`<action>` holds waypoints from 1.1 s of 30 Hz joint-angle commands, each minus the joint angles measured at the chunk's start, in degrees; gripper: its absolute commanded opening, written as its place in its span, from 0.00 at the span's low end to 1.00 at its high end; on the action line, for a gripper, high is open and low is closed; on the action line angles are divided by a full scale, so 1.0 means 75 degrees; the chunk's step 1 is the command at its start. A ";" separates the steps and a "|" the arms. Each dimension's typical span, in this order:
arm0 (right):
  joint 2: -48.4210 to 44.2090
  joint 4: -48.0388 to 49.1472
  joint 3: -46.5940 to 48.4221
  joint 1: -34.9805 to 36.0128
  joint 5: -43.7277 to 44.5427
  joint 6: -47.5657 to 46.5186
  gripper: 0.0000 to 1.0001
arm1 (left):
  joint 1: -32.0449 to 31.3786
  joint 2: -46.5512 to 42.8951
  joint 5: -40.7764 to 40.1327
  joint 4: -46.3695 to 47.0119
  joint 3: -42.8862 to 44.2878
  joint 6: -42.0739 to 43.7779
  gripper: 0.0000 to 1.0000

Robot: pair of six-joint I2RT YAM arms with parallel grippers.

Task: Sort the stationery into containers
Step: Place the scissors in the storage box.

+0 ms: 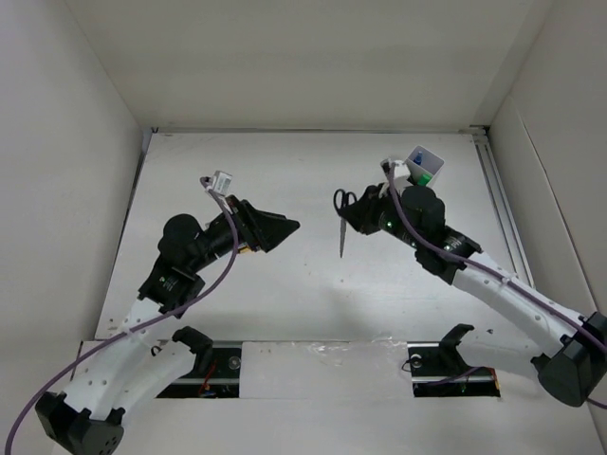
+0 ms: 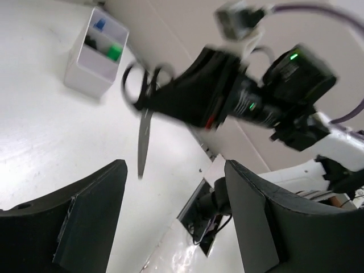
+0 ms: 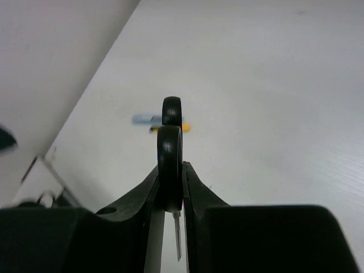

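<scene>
1. White walls (image 1: 57, 142) close in a white tabletop (image 1: 285, 303) on three sides. The left arm (image 1: 190, 256) and the right arm (image 1: 493, 284) reach in from its near edge.
2. The scissors (image 1: 342, 227) sit right of the tabletop's middle, with the black handle loops at the far end. The closed silver blades point back toward the near edge. From the left wrist camera the blades (image 2: 142, 142) hang downward. I cannot tell whether the tip touches the surface.
3. The right jaws are clamped on the scissors' handle loops (image 3: 169, 151). The right wrist camera shows the loops pinched between the two black fingers (image 3: 196, 193), with a sliver of blade below them.
4. The left jaws stand apart with nothing between them. Their fingers (image 2: 91, 222) face the scissors from the left, a gap away.
5. The white bin (image 1: 418, 154) stands near the far right corner of the tabletop, just beyond the right arm's wrist. It holds a green highlighter (image 2: 114, 53), a blue-tipped piece (image 2: 100, 24) and a dark piece (image 2: 91, 41).
6. A light-blue pen (image 3: 145, 119) lies on the tabletop. A yellow pen (image 3: 186, 127) lies just beside it, and both are partly hidden behind the handle loops.
</scene>
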 commanded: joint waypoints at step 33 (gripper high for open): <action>0.4533 0.2662 0.1743 -0.2393 1.0532 0.1672 0.00 | -0.0424 0.2298 -0.0433 0.3515 -0.2661 0.0605 0.60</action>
